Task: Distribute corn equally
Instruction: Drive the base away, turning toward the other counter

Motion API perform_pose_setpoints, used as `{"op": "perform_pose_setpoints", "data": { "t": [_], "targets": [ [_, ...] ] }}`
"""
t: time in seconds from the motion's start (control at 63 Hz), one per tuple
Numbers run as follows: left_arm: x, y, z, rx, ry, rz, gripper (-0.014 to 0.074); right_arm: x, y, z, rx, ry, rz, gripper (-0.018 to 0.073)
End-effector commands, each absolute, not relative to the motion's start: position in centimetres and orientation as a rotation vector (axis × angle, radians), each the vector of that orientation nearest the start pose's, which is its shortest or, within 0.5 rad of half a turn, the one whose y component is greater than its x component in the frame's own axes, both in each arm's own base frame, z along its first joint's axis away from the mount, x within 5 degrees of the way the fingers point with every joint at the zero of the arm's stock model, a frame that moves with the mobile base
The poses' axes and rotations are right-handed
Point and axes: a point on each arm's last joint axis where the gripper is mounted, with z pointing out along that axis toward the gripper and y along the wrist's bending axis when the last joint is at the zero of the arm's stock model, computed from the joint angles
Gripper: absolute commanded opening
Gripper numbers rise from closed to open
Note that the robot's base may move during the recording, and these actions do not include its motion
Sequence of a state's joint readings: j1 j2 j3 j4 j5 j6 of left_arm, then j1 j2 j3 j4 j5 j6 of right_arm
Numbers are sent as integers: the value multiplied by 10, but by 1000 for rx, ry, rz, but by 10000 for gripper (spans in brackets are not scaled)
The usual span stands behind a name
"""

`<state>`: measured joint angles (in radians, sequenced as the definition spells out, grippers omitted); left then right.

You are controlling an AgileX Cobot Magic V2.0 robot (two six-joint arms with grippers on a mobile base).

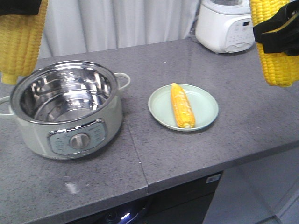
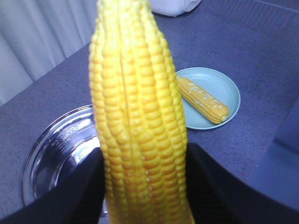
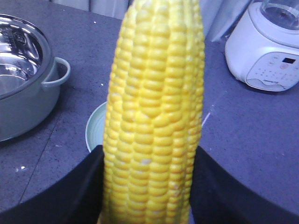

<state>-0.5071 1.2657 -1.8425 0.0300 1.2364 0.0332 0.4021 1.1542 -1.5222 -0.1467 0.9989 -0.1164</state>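
Both arms are high above the counter [image 1: 243, 135], at the top corners of the front view. The left gripper [image 1: 18, 6] is clamped on the left cob [image 1: 19, 42], which hangs down with its lower end in front of the pot's far left rim in that view. The right gripper [image 1: 276, 30] is clamped on the right cob [image 1: 278, 65], which hangs down as well, over the counter to the right of the plate [image 1: 208, 105] and well apart from it. In each wrist view the cob runs straight out from between two black fingers [image 2: 70, 196] that press on its sides.

There are three cobs in all: one in each gripper, and a third cob [image 1: 182, 106] lying flat on the plate, narrow end toward the back. There is one pale green plate, near the middle of the counter. One pot [image 1: 28, 135] stands left of it, open, with only its shiny steel inside showing. One white appliance [image 1: 225, 25] stands at the back right
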Motion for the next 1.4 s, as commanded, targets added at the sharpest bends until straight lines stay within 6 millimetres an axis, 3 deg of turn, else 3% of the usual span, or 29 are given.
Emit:
{"op": "perform_pose_setpoints", "data": {
  "t": [0.0, 1.38],
  "targets": [
    [182, -99, 540, 539, 1978, -272, -6, 196, 70, 497, -528, 1917, -13, -8],
    [182, -99, 540, 539, 1978, -272, -6, 196, 70, 497, -528, 1917, -13, -8]
  ]
}}
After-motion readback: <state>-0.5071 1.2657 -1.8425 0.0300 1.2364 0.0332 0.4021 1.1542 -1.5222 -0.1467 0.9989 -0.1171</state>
